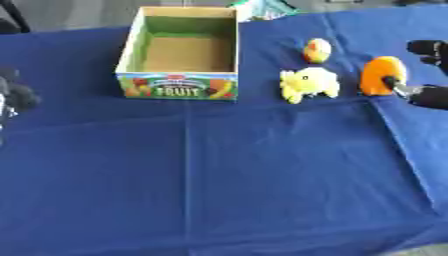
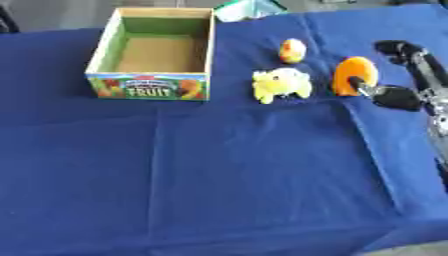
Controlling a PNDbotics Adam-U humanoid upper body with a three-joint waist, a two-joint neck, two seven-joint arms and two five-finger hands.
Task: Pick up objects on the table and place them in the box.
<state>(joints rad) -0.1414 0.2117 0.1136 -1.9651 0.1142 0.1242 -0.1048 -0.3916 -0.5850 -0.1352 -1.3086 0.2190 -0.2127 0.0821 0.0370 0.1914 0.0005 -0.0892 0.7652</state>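
While the fruit box [image 1: 179, 85] sits empty, right hand [image 2: 398, 75] open by orange toy [image 2: 355, 75], left hand's [image 1: 16, 95] fingers unclear

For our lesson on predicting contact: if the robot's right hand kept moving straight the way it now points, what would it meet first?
The right hand points leftward, and the orange object is first in line, already at its fingertip. The yellow plush toy lies beyond, though depth is uncertain.

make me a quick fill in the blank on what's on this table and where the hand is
1. The word printed on the front of the box is ____.
2. The robot's right hand is closest to the ____ object.
3. The yellow toy lies between the box and the ____ object.
4. The box holds ____ objects.

Missing words: FRUIT; orange; orange; no
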